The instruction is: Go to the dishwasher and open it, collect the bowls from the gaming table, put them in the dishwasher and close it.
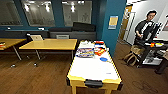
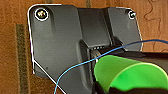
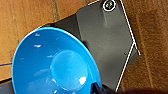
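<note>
Bowls come first: a bright blue, round, shallow plastic-looking bowl [image 3: 53, 65] shows large in the right wrist view, tilted so its glossy inside faces the camera, above brown wood flooring [image 3: 27, 22]. A dark piece of the right gripper [image 3: 100, 89] overlaps its rim at the cut-off edge of that view, so the bowl appears gripped there, though the fingers themselves are hard to make out. A second small blue bowl [image 1: 103, 59] sits on the smooth white top of the yellow-sided gaming table [image 1: 92, 68], toward its far right side; its shape is blurred. Beyond it on the same top lie a colourful flat box [image 1: 85, 52] and some red and orange items [image 1: 99, 51] too indistinct to name. A black slot [image 1: 93, 83] runs across the table's near end.

In the left wrist view a bright green plastic cup [image 2: 125, 73] lies on its side with its open mouth toward the camera, partly cut off, against dark gripper parts; whether the left gripper is clenched on it or merely next to it cannot be told. A thin blue cable [image 2: 75, 67] curves across in front.

Left of the gaming table stand yellow-topped tables [image 1: 50, 44]. At the right, a person [image 1: 146, 26] stands behind a dark cart [image 1: 150, 47].
</note>
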Tool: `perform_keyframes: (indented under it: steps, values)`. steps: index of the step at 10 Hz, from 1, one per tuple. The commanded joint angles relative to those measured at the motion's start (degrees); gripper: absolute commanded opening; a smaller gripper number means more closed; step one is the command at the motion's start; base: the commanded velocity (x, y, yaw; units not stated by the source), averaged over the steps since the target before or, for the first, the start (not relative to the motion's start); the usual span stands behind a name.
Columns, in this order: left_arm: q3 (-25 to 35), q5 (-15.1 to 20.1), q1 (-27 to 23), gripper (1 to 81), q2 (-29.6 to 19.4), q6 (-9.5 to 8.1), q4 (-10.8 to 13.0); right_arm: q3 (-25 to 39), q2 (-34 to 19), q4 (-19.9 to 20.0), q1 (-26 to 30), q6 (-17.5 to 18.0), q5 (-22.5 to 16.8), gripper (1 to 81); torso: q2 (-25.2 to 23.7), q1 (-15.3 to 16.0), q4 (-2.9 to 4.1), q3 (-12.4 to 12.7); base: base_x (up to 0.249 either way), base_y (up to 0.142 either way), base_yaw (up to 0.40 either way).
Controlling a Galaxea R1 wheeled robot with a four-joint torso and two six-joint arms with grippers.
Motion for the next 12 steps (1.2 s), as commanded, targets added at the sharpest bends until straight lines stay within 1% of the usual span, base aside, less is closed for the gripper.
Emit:
perform_keyframes:
  steps: [1, 4, 6, 12]
  values:
    - [0.1, -0.7, -2.0, 1.0, -0.9, 0.20, -0.2, 0.2, -0.9, -0.7, 2.3, -0.3, -3.8, 1.0, 0.0, 0.0, 0.00, 0.0, -0.084, 0.000, 0.000]
    - [0.1, -0.7, -2.0, 1.0, -0.9, 0.47, -0.2, 0.2, -0.9, -0.7, 2.3, -0.3, -3.8, 1.0, 0.0, 0.0, 0.00, 0.0, -0.055, 0.000, -0.033]
    - [0.1, -0.7, -2.0, 1.0, -0.9, 0.47, -0.3, 0.2, -1.0, -0.7, 2.4, -0.3, -3.8, 1.0, 0.0, -0.1, 0.00, 0.0, 0.000, 0.000, -0.210]
    - [0.0, -0.5, -2.0, 1.0, -0.7, 0.55, -0.2, 0.2, -0.9, -0.7, 2.1, -0.3, -3.7, 1.0, 0.0, 0.0, 0.00, 0.0, 0.000, 0.000, -0.363]
